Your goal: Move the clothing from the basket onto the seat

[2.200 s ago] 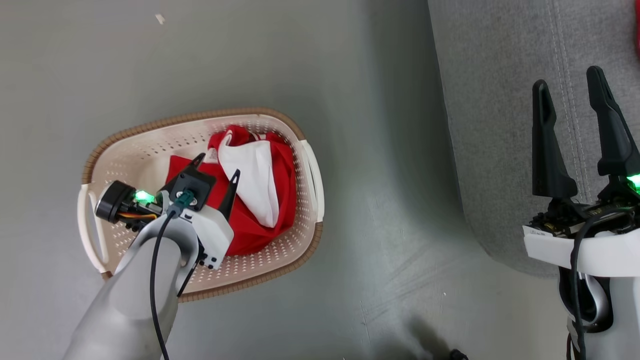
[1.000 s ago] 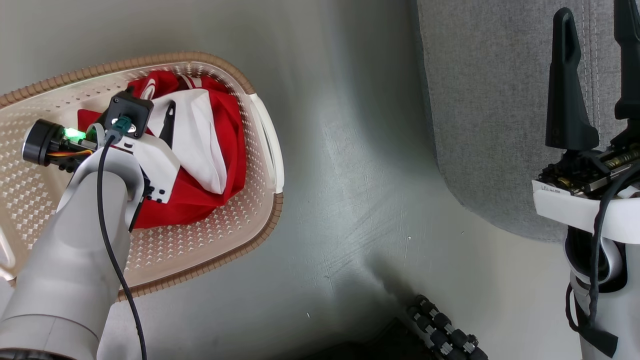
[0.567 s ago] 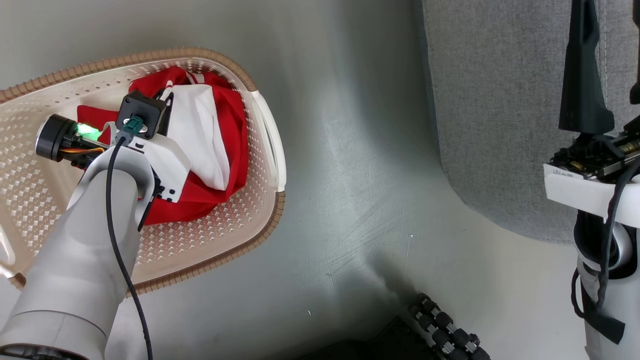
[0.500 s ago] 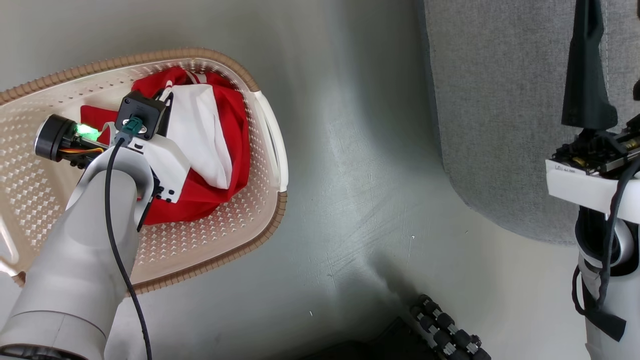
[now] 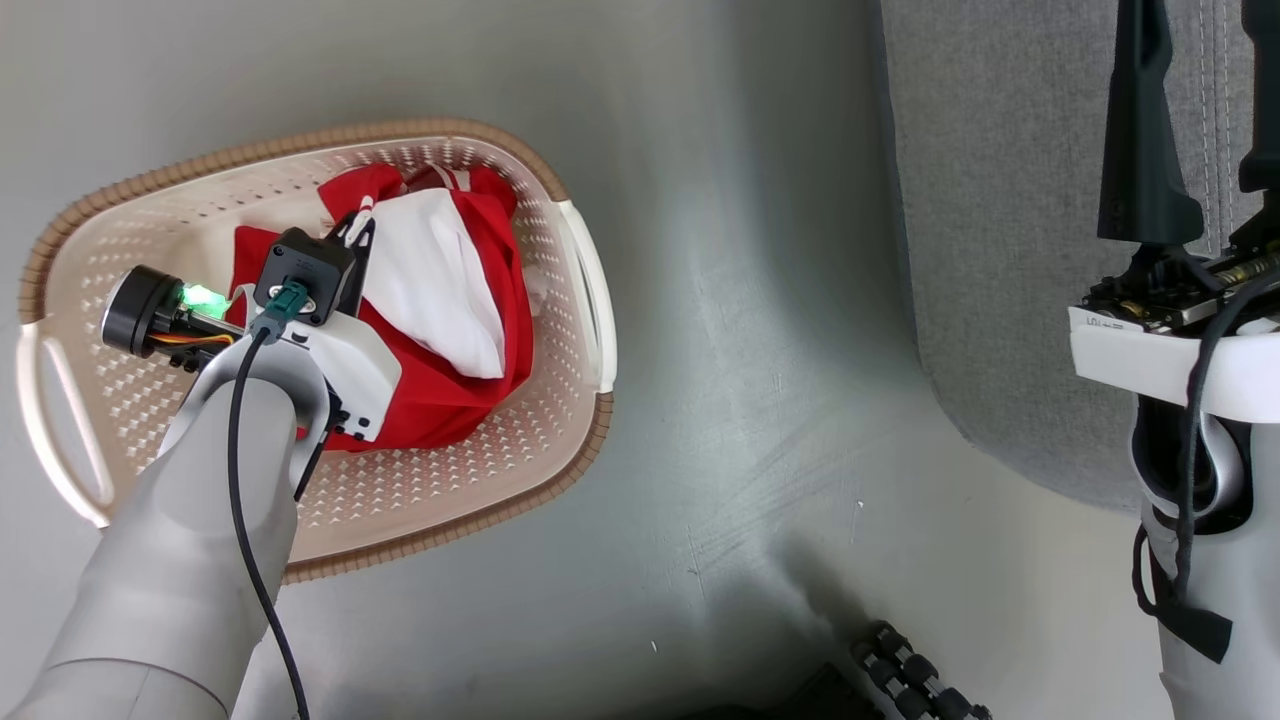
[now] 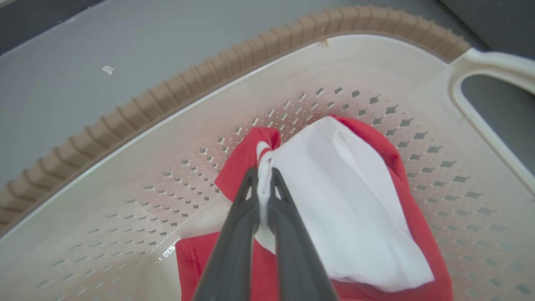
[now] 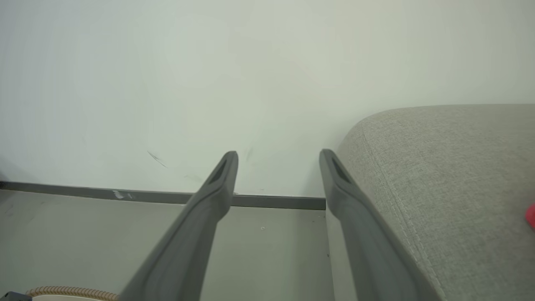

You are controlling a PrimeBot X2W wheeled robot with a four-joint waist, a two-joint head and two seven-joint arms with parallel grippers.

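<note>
The cream basket with a brown rim stands on the floor at the left of the head view. Inside it lies the clothing, a red garment with a white panel. My left gripper reaches down into the basket and is shut on a bunched fold at the garment's upper edge. In the left wrist view the gripper pinches white and red cloth between its tips, above the basket's perforated wall. My right gripper stands open over the grey seat, holding nothing. In the right wrist view the gripper is beside the seat's corner.
Bare grey floor separates the basket from the seat. A black ribbed part shows at the bottom edge of the head view. A white wall with a dark baseboard lies ahead of the right gripper. A red scrap lies on the seat.
My left gripper's fingers, spread over the garment a second ago, have closed on its upper fold. The head view has shifted. The right gripper stays open.
</note>
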